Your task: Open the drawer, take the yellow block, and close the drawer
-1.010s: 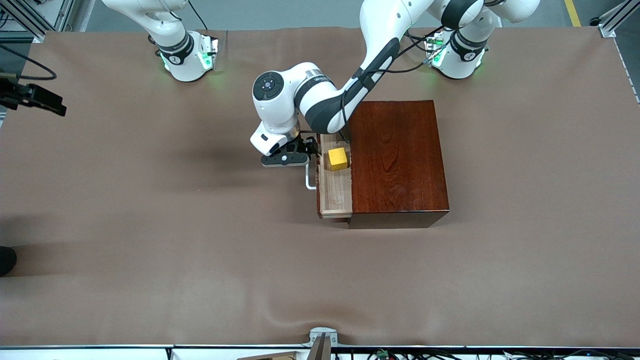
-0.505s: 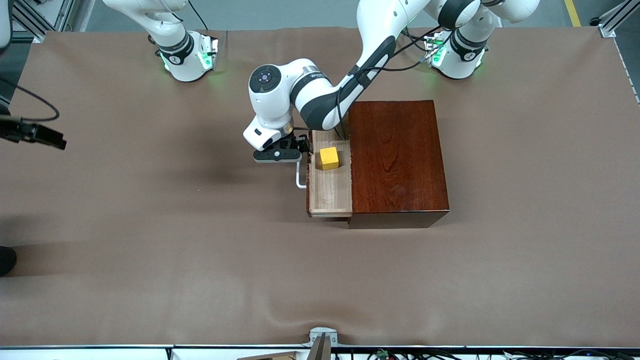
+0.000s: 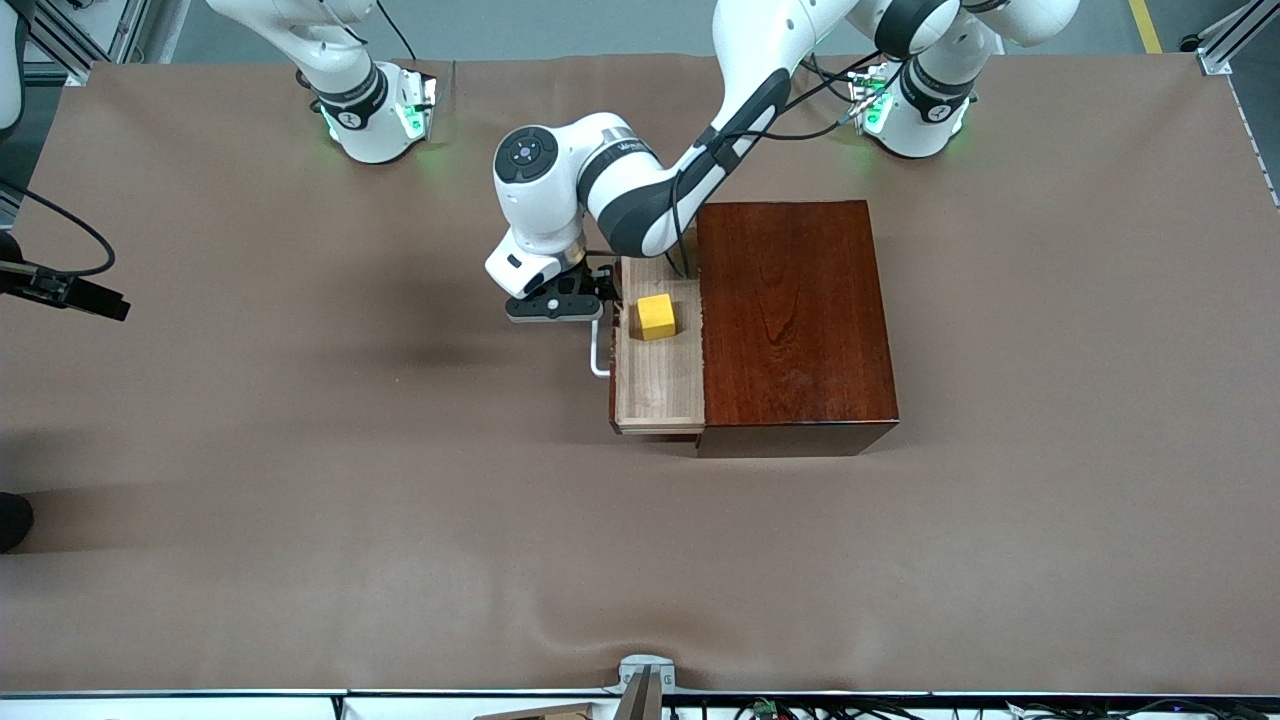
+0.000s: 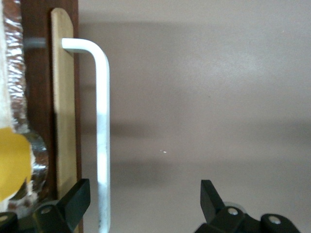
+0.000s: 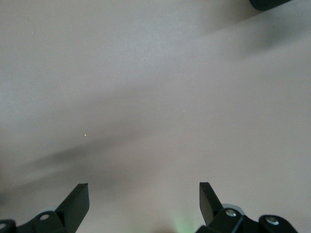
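The drawer (image 3: 660, 355) stands pulled partway out of the glossy mahogany box (image 3: 795, 315), which sits near the middle of the desk (image 3: 300, 450), somewhat toward the edge where the robot bases stand and toward the left arm's end. The drawer's pale wooden tray shows open to the air, sliding out toward the right arm's end of the desk. Inside it lies the yellow block (image 3: 656, 316), resting on the tray floor in the part of the tray farther from the front camera, about midway between the drawer's front panel and the box's edge.

The white handle (image 3: 598, 352) juts from the drawer's dark front. The left tool (image 3: 556, 306) hangs at this handle, at its end farther from the front camera. In the left wrist view the tool (image 4: 141, 206) is spread wide and released: the handle bar (image 4: 102, 131) runs between the two black fingers (image 4: 73, 201), just beside one of them, with clear space to the other, so nothing is gripped. A sliver of the yellow block (image 4: 12, 162) shows at the margin of that view.

The right arm waits, its tool (image 3: 65, 290) up over the desk's edge at the right arm's end. The right wrist view shows this tool (image 5: 143, 204) released, fingers (image 5: 75, 201) spread apart over bare desk cloth (image 5: 155, 97)
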